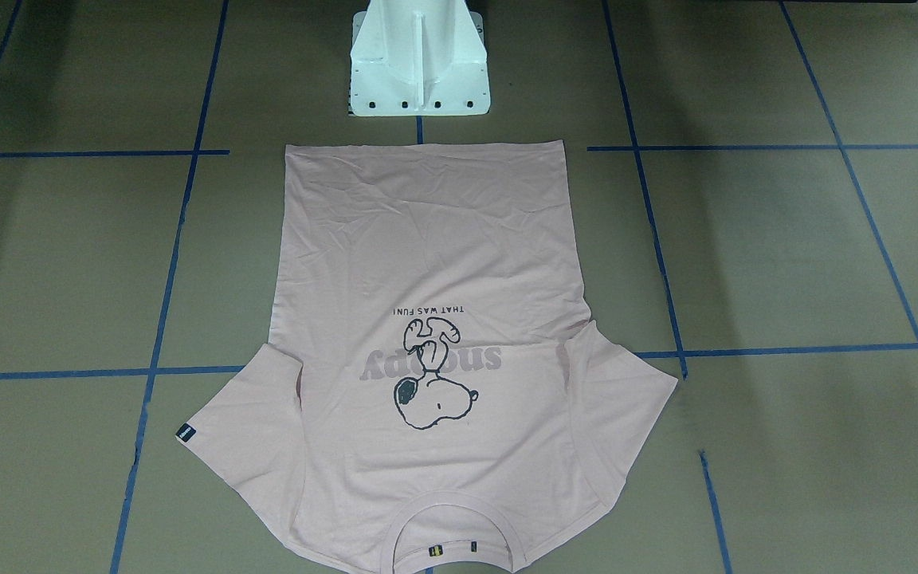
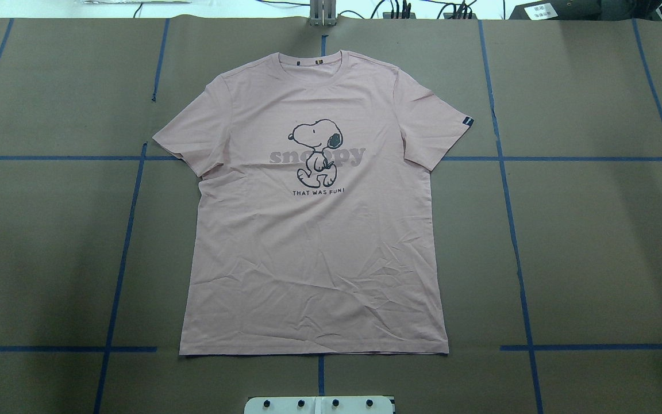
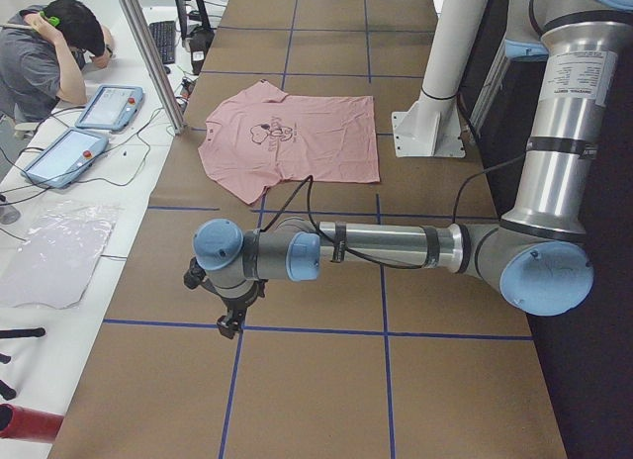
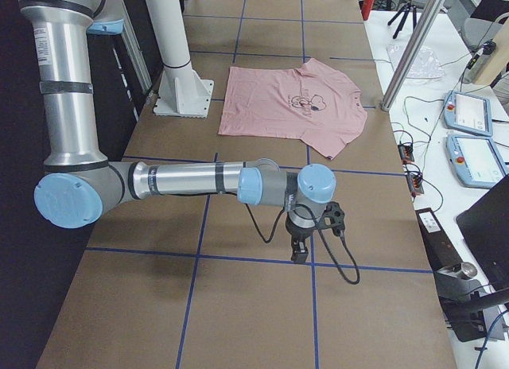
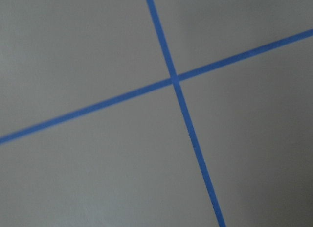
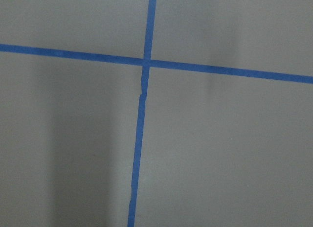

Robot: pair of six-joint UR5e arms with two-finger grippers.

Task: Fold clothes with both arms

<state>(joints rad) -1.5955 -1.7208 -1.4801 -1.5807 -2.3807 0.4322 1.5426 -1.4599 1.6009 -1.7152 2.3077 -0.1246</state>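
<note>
Blue tape crosses beneath my wrists. Left gripper and right gripper hang far from the shirt, spread flat on the table; whether my jaws gape, I cannot tell.

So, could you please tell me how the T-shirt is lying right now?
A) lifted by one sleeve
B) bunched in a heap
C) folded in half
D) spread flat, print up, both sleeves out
D: the T-shirt lies spread flat on the table, print up, both sleeves out, with no fold made yet.
</note>
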